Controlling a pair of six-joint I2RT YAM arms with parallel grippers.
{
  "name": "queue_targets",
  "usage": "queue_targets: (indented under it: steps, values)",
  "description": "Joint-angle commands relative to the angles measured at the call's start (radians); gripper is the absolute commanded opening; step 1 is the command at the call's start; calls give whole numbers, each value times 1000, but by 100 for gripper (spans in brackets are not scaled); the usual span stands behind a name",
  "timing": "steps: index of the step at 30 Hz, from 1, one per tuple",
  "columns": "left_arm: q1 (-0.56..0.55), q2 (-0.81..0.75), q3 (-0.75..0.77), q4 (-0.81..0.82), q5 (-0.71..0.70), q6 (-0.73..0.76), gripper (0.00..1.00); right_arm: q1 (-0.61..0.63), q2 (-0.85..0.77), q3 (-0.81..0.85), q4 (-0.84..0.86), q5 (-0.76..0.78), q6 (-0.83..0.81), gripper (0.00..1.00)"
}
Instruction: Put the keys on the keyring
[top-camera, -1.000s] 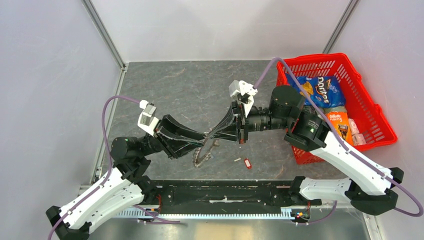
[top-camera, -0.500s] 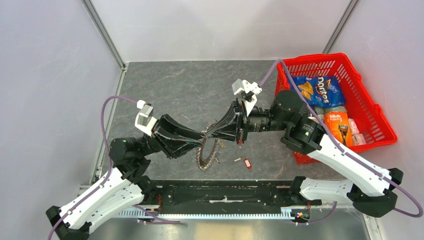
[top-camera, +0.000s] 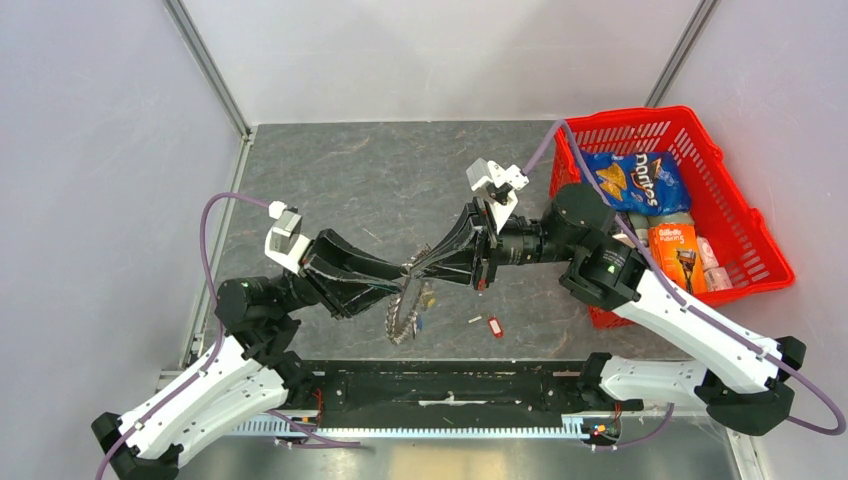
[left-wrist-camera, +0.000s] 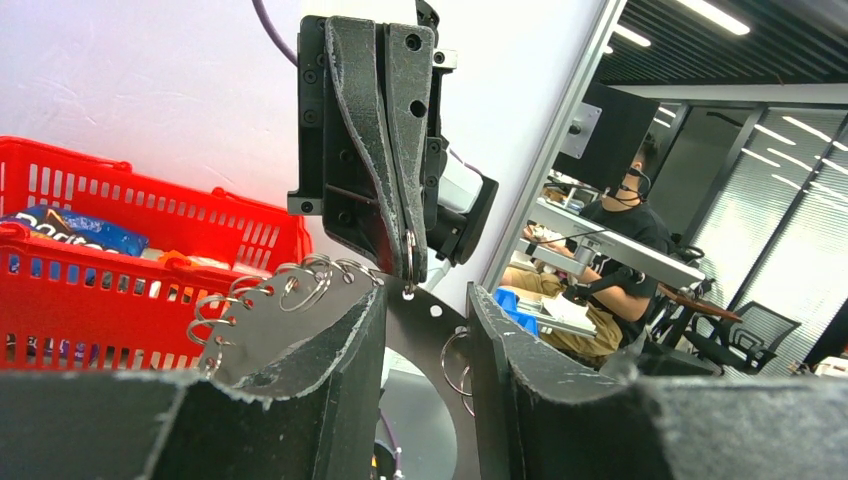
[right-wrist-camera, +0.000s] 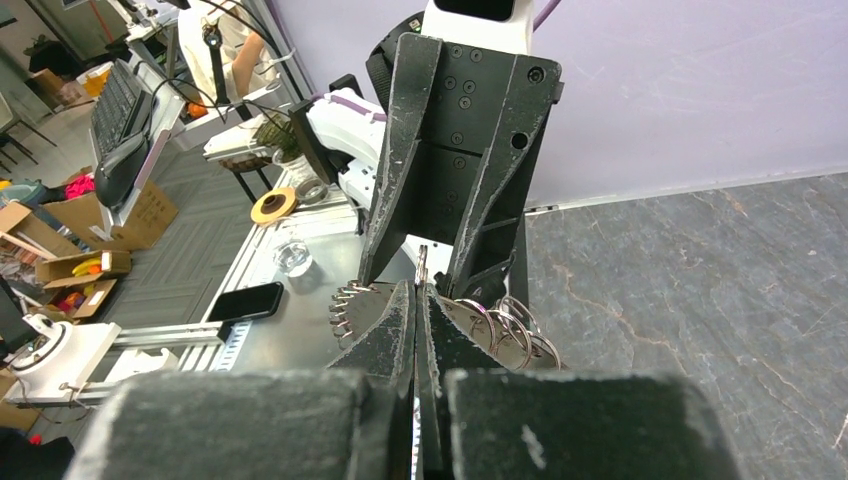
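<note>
Keyring raised in the air, one key loose
Jagged grey keyring (top-camera: 403, 305) is held up between the grippers above the table; red-tagged key (top-camera: 494, 326) lies flat to its right.

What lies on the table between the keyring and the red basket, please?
In the top view, a small silver piece and a red-tagged key lie between the keyring and basket.
</note>
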Motion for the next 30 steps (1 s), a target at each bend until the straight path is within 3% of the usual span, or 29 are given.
queue_targets:
  steps: [1,16,30]
  values:
    - [-2,-6,-10,43,-16,-25,42,2,-25,-2,115,-37,28,0]
    - [-2,7,-11,59,-21,-29,39,2,-16,-20,152,-89,57,0]
    - [-2,8,-5,99,-11,-53,39,2,-13,-35,144,-45,43,0]
